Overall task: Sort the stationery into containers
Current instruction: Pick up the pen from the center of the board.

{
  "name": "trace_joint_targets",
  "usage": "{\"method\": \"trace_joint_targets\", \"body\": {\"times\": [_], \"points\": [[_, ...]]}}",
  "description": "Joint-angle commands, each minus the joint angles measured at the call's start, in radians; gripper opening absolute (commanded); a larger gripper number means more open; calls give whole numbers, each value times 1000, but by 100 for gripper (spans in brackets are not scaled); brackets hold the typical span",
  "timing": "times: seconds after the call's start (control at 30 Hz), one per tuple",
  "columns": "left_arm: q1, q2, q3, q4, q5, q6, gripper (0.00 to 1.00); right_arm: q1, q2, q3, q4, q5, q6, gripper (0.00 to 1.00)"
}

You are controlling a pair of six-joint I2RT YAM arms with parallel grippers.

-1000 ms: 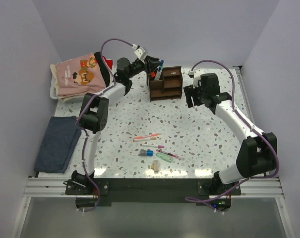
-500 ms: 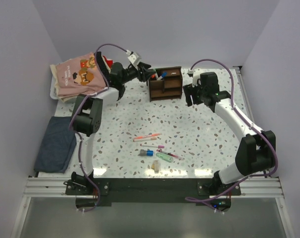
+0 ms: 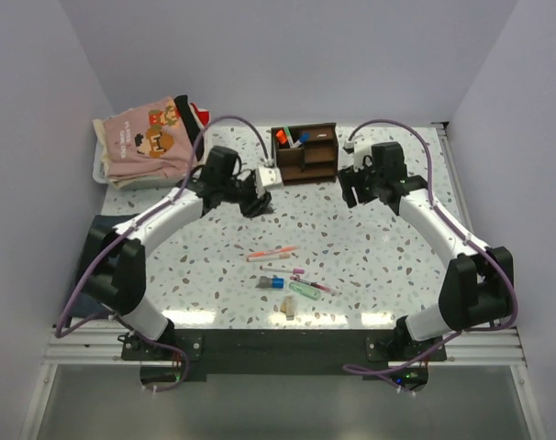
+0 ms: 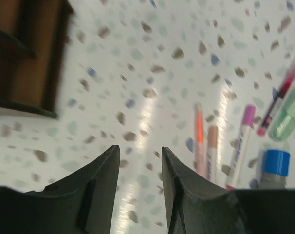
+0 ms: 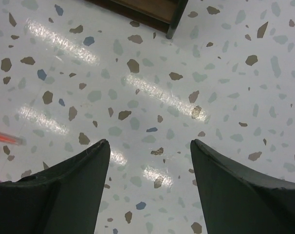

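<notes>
The dark brown wooden organizer stands at the back centre, with an orange pen and a blue-capped pen in its left compartment. My left gripper hangs open and empty over the table, in front and left of the organizer. In the left wrist view the organizer is upper left, and the orange highlighter, beige pen, pink-capped pen, mint marker and blue-capped pen lie right. My right gripper is open and empty, right of the organizer.
A white tray of folded clothes sits at the back left. A dark blue cloth lies at the left edge. The loose pens lie in a cluster near the front centre. The organizer's corner shows at the top of the right wrist view.
My left gripper has pulled back from above the organizer's left compartment and now hangs lower over the table toward the near side. The pens it held stay in the organizer. The right arm has barely moved.
</notes>
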Motion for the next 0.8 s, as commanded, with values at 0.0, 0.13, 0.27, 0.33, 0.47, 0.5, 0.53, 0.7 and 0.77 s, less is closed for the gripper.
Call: {"method": "trace_joint_targets", "body": {"times": [0.0,0.13,0.27,0.33,0.47,0.5,0.53,0.7,0.77], "points": [[-86,46,-77,-273,-182,137,45,-2,-66,-30,3,-53,-43,70],[-164,121,-34,-267,-250,83,41,-2,-100,-67,1,-47,-50,70],[-193,193,3,-236,-254,17,41,0,-137,-98,1,-29,-53,70],[-216,216,17,-225,-265,6,41,-2,-154,-119,-3,-23,-57,70],[-242,268,57,-218,-277,-11,40,-2,-194,-151,-7,-10,-60,70],[-250,279,72,-218,-279,-12,40,0,-198,-156,-7,-9,-62,70],[-253,296,81,-218,-282,-15,40,0,-203,-167,-10,-9,-63,70],[-270,337,116,-227,-302,-24,40,0,-223,-194,0,-7,-63,70],[-275,354,123,-230,-320,-31,40,0,-226,-202,3,-7,-63,70]]}}
